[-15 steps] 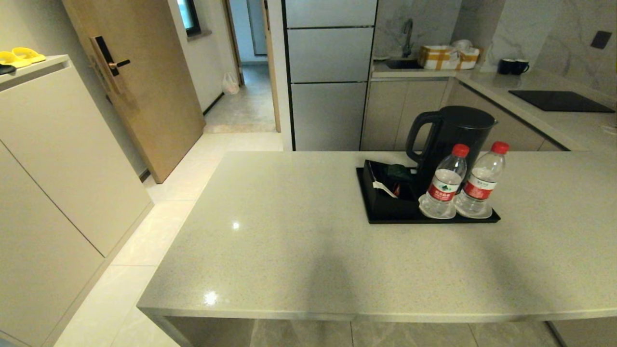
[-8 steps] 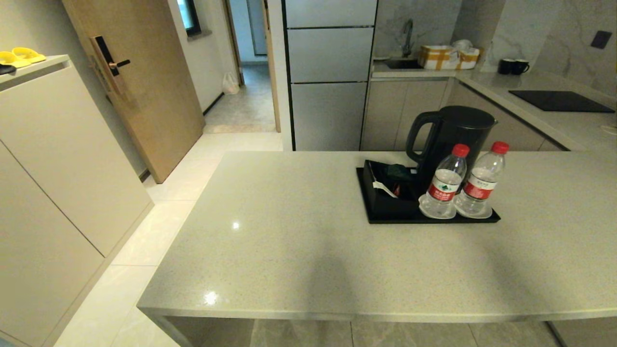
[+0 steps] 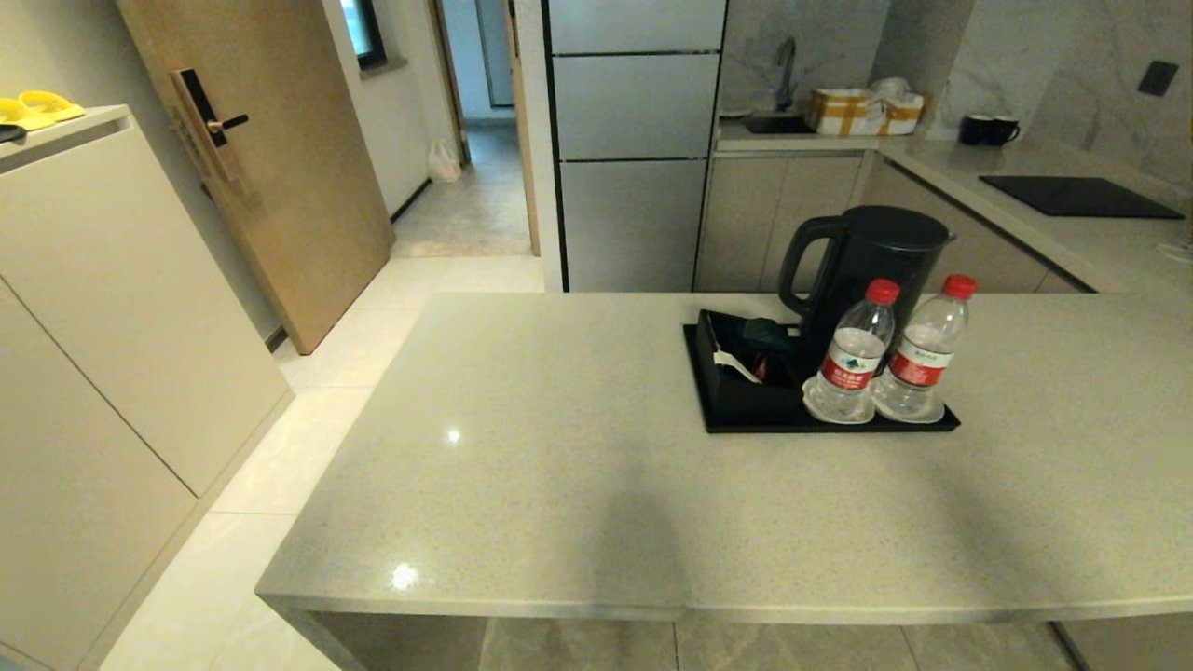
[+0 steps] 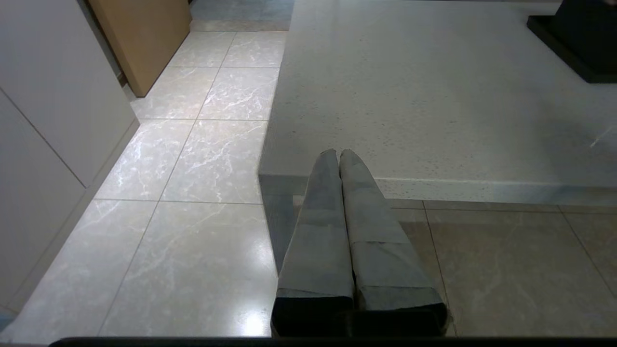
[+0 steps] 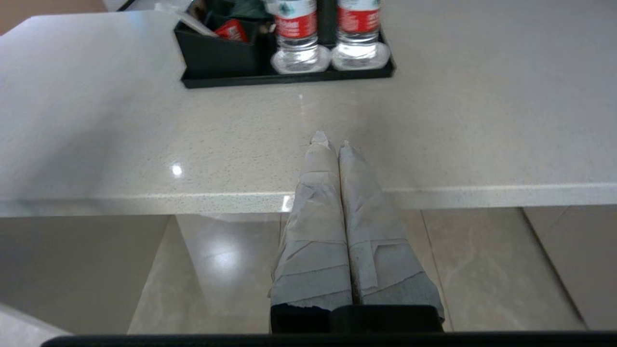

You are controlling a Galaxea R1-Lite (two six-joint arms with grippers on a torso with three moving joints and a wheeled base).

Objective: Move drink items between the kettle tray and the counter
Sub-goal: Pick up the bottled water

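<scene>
Two clear water bottles with red caps, one on the left (image 3: 850, 359) and one on the right (image 3: 918, 354), stand side by side at the front of the black kettle tray (image 3: 746, 419). Behind them on the tray is the black kettle (image 3: 867, 261). The tray rests on the light grey speckled counter (image 3: 559, 466). My right gripper (image 5: 331, 140) is shut and empty, held before the counter's near edge, facing the bottles (image 5: 298, 33) (image 5: 359, 29) and tray (image 5: 289, 79). My left gripper (image 4: 339, 153) is shut and empty near the counter's left front corner (image 4: 434, 96). Neither arm shows in the head view.
A black holder with sachets (image 3: 746, 359) fills the tray's left part. Behind are a grey worktop with a black cooktop (image 3: 1081, 196), two black mugs (image 3: 990, 129), a cardboard box (image 3: 862, 110) and a sink. A tall cabinet (image 3: 112, 280) and a wooden door (image 3: 270, 158) stand left.
The whole head view has shifted slightly, so the camera has moved a little. Bottles, kettle and tray keep their places on the counter.
</scene>
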